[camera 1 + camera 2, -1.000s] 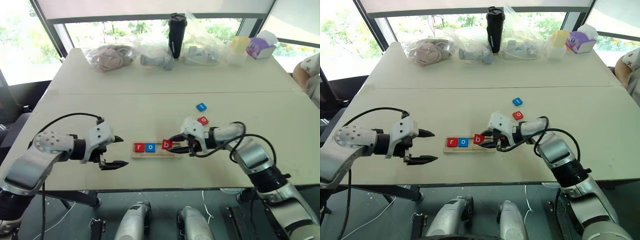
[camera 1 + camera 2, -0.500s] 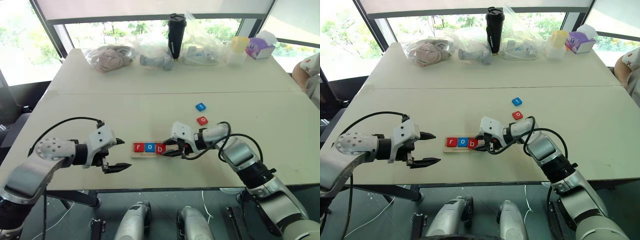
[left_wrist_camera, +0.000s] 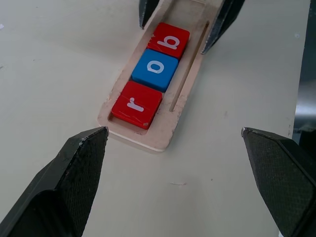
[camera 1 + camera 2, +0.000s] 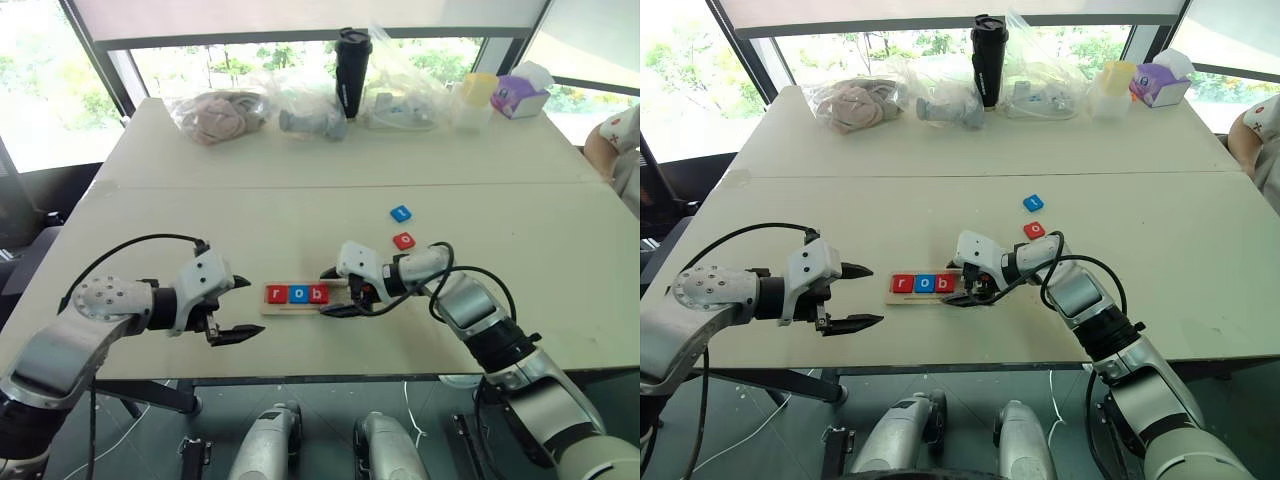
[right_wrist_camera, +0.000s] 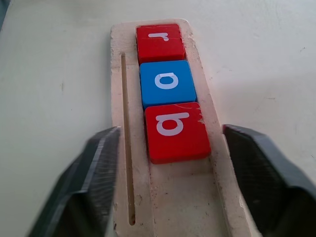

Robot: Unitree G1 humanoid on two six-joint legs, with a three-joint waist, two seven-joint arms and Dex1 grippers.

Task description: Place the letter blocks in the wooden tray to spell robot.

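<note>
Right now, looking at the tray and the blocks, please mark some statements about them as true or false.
1. Three blocks sit in the tray. True.
2. The red b block is held by the right end effector. False: its fingers stand open on either side.
3. The blue t block lies in the tray. False: it lies on the table.
4. The red o block lies outside the tray. True.

The table [image 4: 200, 215] bears wooden tray [image 4: 300, 306], loose tiles [image 4: 402, 226], perhaps bags [image 4: 220, 112].
</note>
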